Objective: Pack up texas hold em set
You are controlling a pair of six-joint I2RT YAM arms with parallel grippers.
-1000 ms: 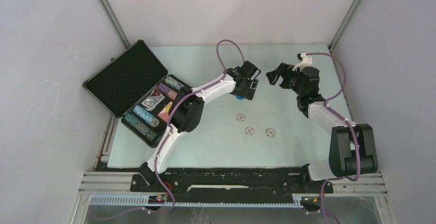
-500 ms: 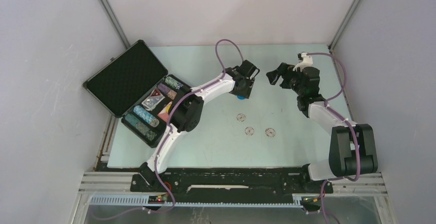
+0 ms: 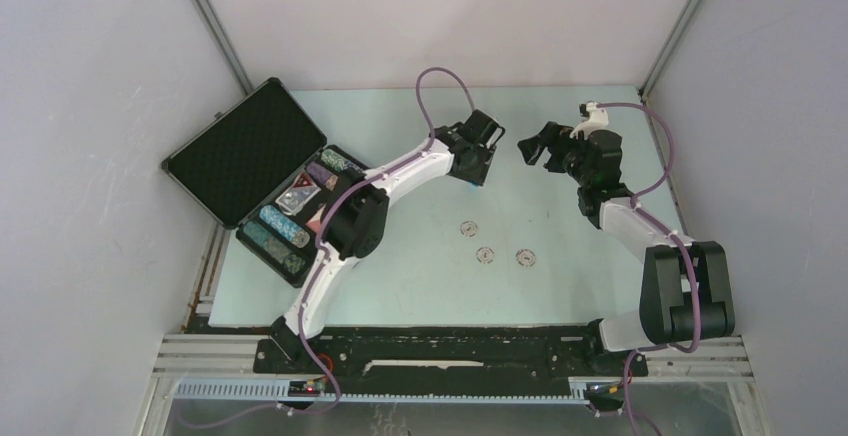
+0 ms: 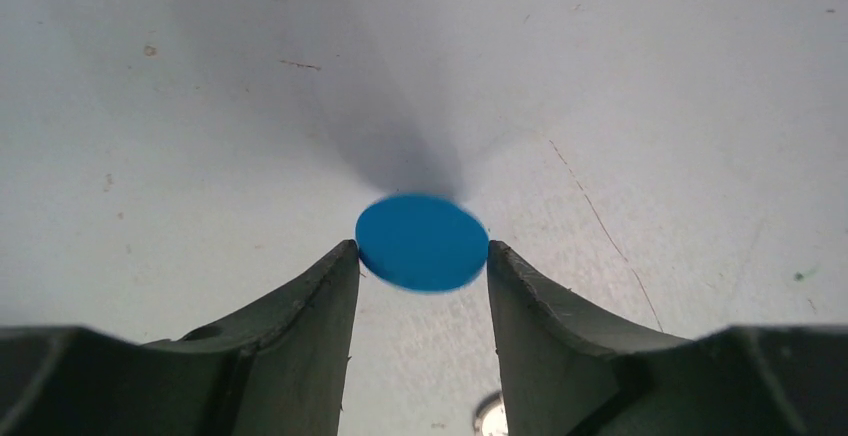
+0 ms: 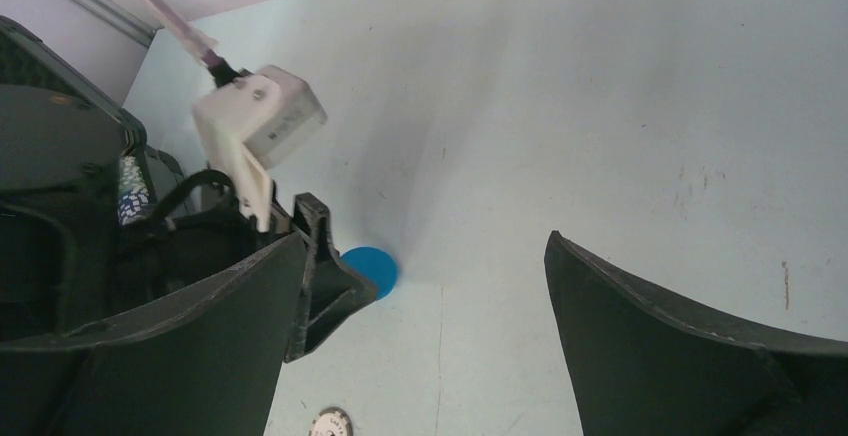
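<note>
The black briefcase (image 3: 248,148) lies open at the table's left, with chip rows (image 3: 278,228) and a card deck (image 3: 298,194) in its tray. My left gripper (image 3: 470,168) is shut on a small blue disc (image 4: 422,241), pinched by its edges between the fingertips and held a little above the table. The disc also shows in the right wrist view (image 5: 372,268). Three small white round discs (image 3: 486,254) lie on the table nearer the arms. My right gripper (image 3: 530,146) is open and empty, facing the left gripper from the right. The triangular marker is mostly hidden behind the left arm.
The case's lid (image 5: 50,146) stands open toward the left wall. One white disc shows low in the right wrist view (image 5: 331,423) and in the left wrist view (image 4: 490,418). Metal frame posts stand at the back corners.
My left gripper has risen and moved slightly toward the far side with the blue disc in it. The right arm has not moved.
</note>
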